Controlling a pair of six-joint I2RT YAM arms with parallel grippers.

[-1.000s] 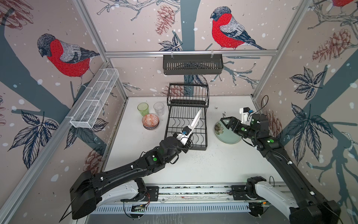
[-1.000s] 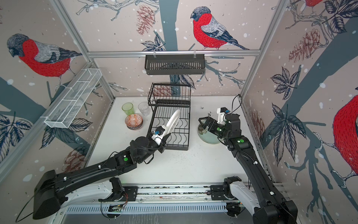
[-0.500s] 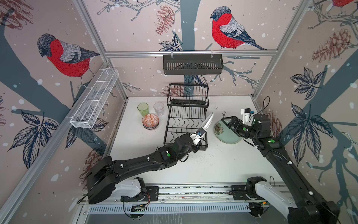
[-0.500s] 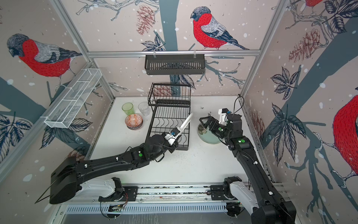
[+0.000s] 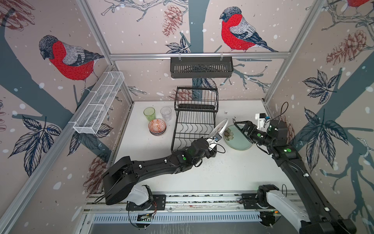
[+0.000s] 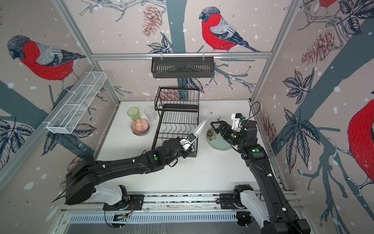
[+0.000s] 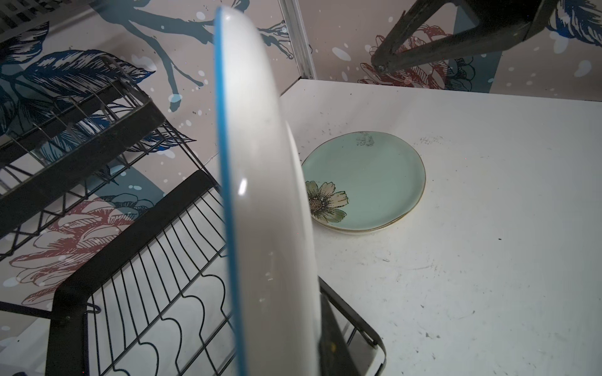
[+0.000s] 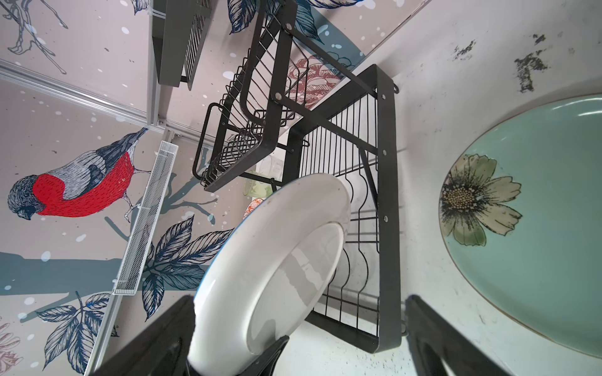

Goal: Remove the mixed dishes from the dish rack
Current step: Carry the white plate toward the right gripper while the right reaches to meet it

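Left gripper point(image 5: 215, 139) is pinched down on the lower rim of the white plate point(image 5: 221, 127), and the plate is up in the air, clear of the rack point(image 5: 194, 129). It stands on edge and leans over toward the right, just above the rack's front right corner. The left wrist view shows it edge-on point(image 7: 267, 195) with a thin blue line along its rim.

Over on the right, the right gripper point(image 5: 238, 128) hangs with its jaws spread wide and nothing between them. It sits above the near-left edge of the mint plate point(image 5: 240, 141). The right wrist view has its two fingers point(image 8: 430, 332) far apart at the frame's edge, with the white plate point(image 8: 277, 260) out beyond them.

The mint plate lies flat on the table point(image 5: 222, 174), right of the rack, flower facing up. From the left wrist a second rim shows under it point(image 7: 371, 182), though I cannot tell what that is.

Left of the rack the bowls point(image 5: 157, 127) sit stacked. Behind them stand the green tumbler point(image 5: 149, 113) and the clear tumbler point(image 5: 166, 113), side by side and upright. Both top views agree: white plate point(image 6: 199, 127) between rack point(image 6: 178, 125) and mint plate point(image 6: 219, 142), touching neither.
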